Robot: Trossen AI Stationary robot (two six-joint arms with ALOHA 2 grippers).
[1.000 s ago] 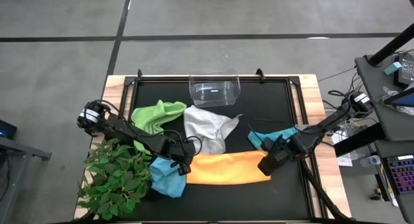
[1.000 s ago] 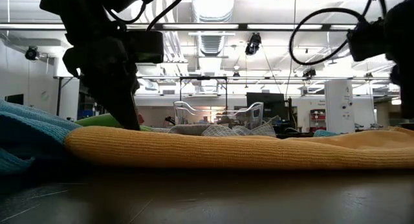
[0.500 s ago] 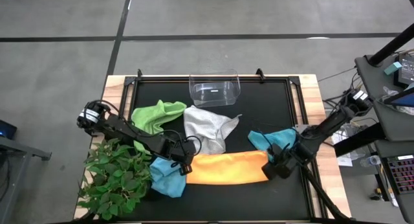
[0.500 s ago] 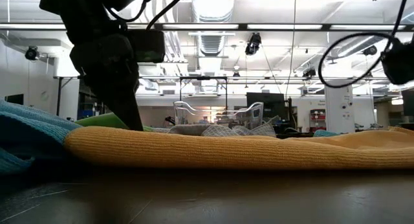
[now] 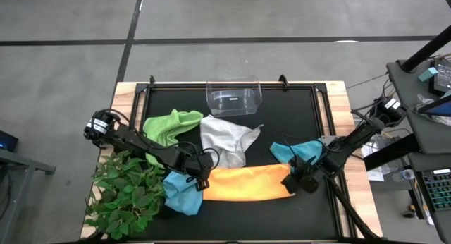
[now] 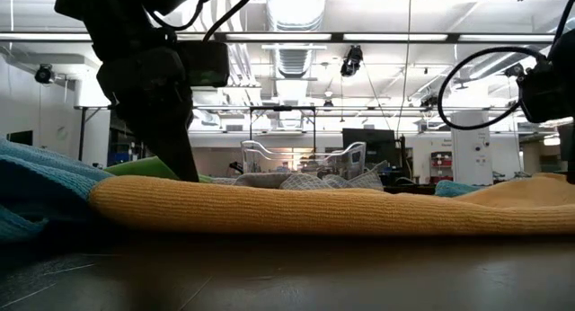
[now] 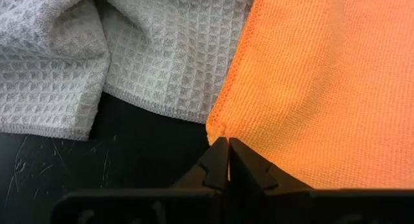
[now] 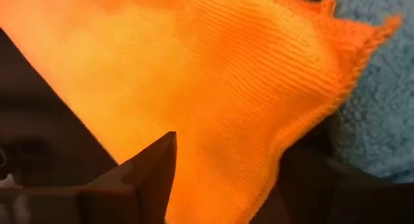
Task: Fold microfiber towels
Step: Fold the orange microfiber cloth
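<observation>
Near the worktop's left edge we see the lime green towel (image 5: pixel 171 125). Our left claw (image 7: pixel 228 160) is pressed together, pinching the left corner of the yellow-orange towel (image 5: pixel 245 183), which lies flat along the front edge. The light blue towel (image 5: pixel 182 192) sits beside that corner, and the grey-white towel (image 5: pixel 224 140) lies in the middle. Our right claw (image 5: pixel 297 180) is half open at the orange towel's right end, next to the teal towel (image 5: pixel 299 151).

Clear plastic bin (image 5: pixel 233 97), leafy plant (image 5: pixel 123 194), black mat (image 5: pixel 296 117)
</observation>
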